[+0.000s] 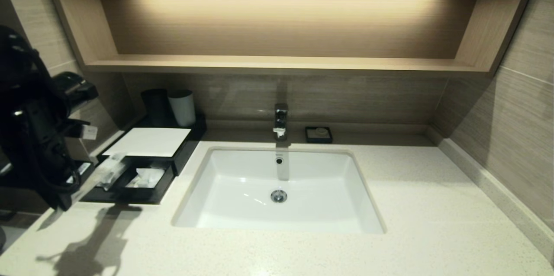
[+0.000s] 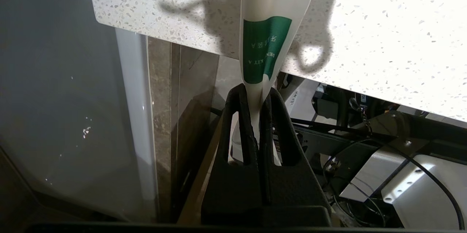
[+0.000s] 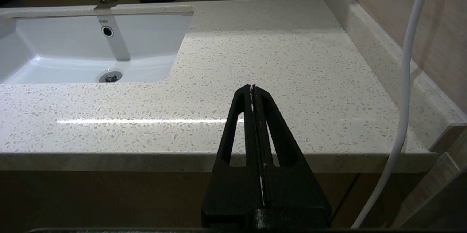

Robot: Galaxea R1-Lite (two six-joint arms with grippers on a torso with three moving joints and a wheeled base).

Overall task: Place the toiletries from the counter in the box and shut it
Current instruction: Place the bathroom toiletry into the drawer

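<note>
My left gripper (image 2: 259, 96) is shut on one of the toiletries (image 2: 268, 39), a long white sleeve with a green label band. It hangs above the front left corner of the speckled counter (image 2: 383, 43). In the head view the left arm (image 1: 39, 137) fills the left edge, and a clear sleeve (image 1: 110, 171) shows beside it at the box. The black box (image 1: 149, 142) with the white top panel stands at the back left. Its drawer (image 1: 130, 196) is pulled out and holds pale wrapped items (image 1: 147, 177). My right gripper (image 3: 253, 87) is shut and empty over the counter's front right edge.
A white sink (image 1: 277, 189) with a faucet (image 1: 280, 120) is set in the middle of the counter. A small black soap dish (image 1: 318, 134) sits behind it. Two cups (image 1: 181, 107) stand behind the box. A wall ledge (image 1: 489, 185) bounds the right side, and a white cable (image 3: 406, 79) hangs there.
</note>
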